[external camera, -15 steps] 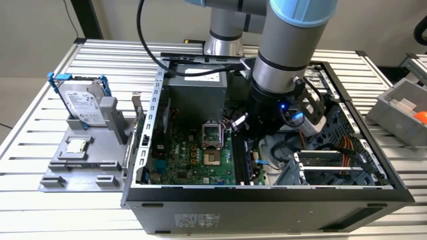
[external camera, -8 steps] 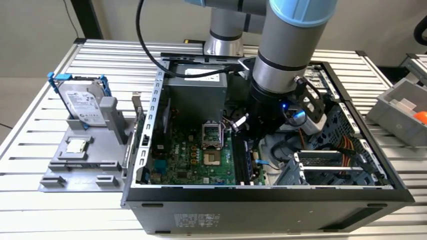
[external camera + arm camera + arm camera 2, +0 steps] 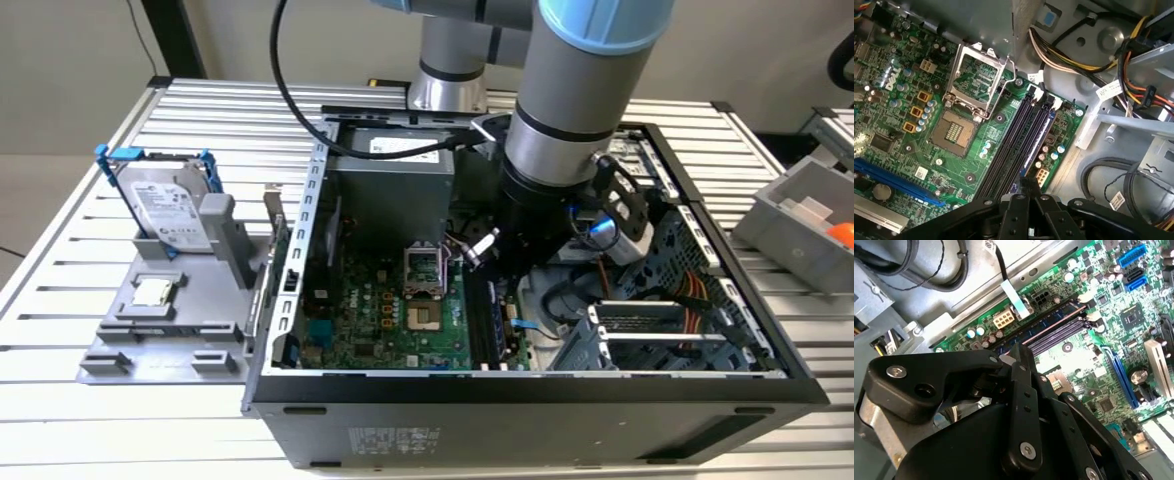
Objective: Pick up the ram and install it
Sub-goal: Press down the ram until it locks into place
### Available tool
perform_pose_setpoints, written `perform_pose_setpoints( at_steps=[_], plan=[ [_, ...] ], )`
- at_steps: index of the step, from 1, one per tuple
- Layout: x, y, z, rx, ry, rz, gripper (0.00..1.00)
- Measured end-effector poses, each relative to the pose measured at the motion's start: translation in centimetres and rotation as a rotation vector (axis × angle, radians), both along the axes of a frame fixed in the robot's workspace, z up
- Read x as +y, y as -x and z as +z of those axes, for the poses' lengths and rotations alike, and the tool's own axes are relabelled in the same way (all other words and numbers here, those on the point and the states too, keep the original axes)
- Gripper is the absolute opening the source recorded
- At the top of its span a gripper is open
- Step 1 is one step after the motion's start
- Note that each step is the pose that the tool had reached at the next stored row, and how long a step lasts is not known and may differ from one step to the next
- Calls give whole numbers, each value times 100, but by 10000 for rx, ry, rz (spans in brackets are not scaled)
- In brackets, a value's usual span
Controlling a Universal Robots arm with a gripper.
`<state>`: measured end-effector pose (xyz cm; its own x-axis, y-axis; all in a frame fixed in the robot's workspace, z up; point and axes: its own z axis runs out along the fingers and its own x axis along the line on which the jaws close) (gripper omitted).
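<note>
While tool (image 3: 1026,200) hovers, ram (image 3: 1038,134) lengthwise in motherboard slot

Arm reaching straight down
The gripper (image 3: 483,262) hangs low beneath the upright grey forearm, its black fingers (image 3: 1021,390) drawn close together.

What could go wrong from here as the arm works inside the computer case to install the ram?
1. The claw hangs close over the memory slots; a downward push out of line with a slot could strain the motherboard.
2. The open processor socket lies bare beside the slots; sideways drift could damage its contacts.
3. The cable bundle near the slots' ends might snag the arm.
</note>
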<state>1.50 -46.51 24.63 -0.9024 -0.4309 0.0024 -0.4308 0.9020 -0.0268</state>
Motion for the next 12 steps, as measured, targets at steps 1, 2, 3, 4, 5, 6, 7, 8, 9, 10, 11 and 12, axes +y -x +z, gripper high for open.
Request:
perform_pose_setpoints(
  at_steps=[1, 2, 3, 4, 5, 6, 7, 8, 9, 10, 11, 12],
  plan=[
    [1, 0, 0, 0, -13, 122, 0],
    [4, 0, 0, 0, -48, 449, 0],
    [7, 0, 0, 0, -78, 805, 0],
    [7, 0, 0, 0, -86, 926, 0],
    [8, 0, 0, 0, -94, 1041, 0],
    [9, 0, 0, 1, -101, 1159, 0],
    [9, 0, 0, 1, -109, 1266, 0],
    [10, 0, 0, 1, -115, 1375, 0],
    [11, 0, 0, 2, -117, 1473, 0],
    [11, 0, 1, 3, -117, 1572, 0],
    [12, 0, 1, 3, -120, 1670, 0],
    [12, 0, 0, 4, -123, 1780, 0]
  ],
)
